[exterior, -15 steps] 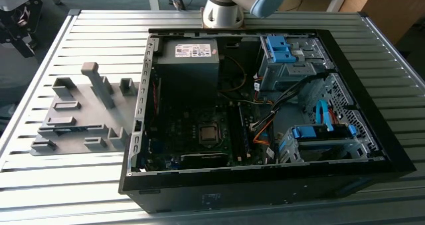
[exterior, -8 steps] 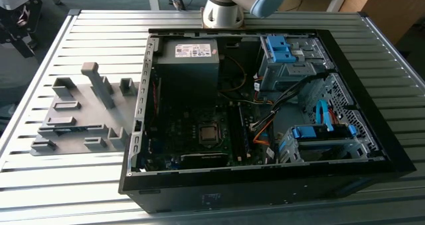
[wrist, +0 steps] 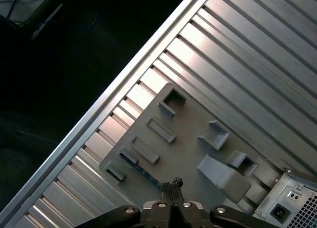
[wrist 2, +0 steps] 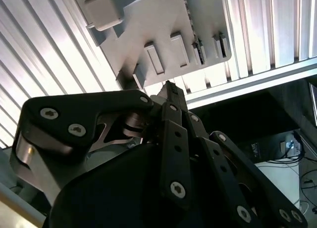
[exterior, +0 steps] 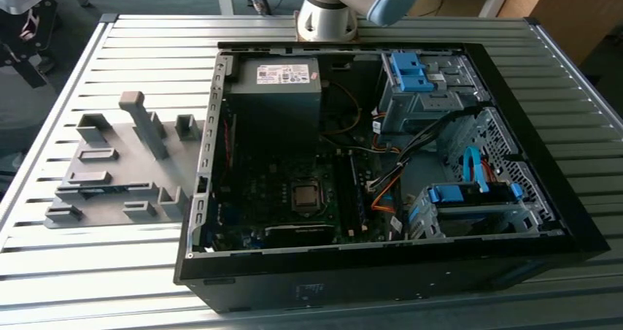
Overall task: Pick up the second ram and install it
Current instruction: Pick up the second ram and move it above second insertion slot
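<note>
Poised over grey holder tray [wrist: 190, 139], with tool [wrist: 171, 184] closed tight, gripping nothing. Nearby, in tray slot: second ram [wrist: 141, 167], at 9 o'clock from open computer case [exterior: 389, 275] in exterior view. Risk of jabbing thin board if lowered closed, tilting it if gripped off-centre.

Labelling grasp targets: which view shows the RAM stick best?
First wrist view: the RAM stick sits unobstructed in the grey holder, seen from above. Exterior view shows it as a thin blue strip. Second wrist view: the hand hides part of the holder; stick not discernible.
</note>
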You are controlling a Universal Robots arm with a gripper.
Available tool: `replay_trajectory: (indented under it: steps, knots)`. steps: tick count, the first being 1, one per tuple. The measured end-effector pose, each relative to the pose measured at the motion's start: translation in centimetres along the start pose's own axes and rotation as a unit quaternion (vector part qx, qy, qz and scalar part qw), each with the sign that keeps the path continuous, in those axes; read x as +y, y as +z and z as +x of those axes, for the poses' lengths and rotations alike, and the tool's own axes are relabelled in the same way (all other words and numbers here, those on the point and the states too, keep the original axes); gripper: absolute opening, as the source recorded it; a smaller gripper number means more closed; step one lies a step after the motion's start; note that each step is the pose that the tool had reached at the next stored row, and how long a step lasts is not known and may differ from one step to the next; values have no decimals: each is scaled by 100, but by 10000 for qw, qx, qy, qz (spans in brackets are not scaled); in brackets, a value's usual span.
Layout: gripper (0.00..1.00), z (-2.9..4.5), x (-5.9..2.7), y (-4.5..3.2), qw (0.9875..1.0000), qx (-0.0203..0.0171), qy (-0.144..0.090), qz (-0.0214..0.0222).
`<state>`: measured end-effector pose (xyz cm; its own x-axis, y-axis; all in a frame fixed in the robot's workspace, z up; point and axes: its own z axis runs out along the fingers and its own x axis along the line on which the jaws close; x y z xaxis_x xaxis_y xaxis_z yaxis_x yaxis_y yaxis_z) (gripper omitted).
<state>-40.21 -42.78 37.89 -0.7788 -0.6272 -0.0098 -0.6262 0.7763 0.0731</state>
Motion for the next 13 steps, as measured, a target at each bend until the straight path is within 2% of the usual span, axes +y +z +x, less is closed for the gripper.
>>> replay_trajectory:
  steps: [13]
  knots:
    - [11, 13, -2, 6, 10000, -5, -46, 6]
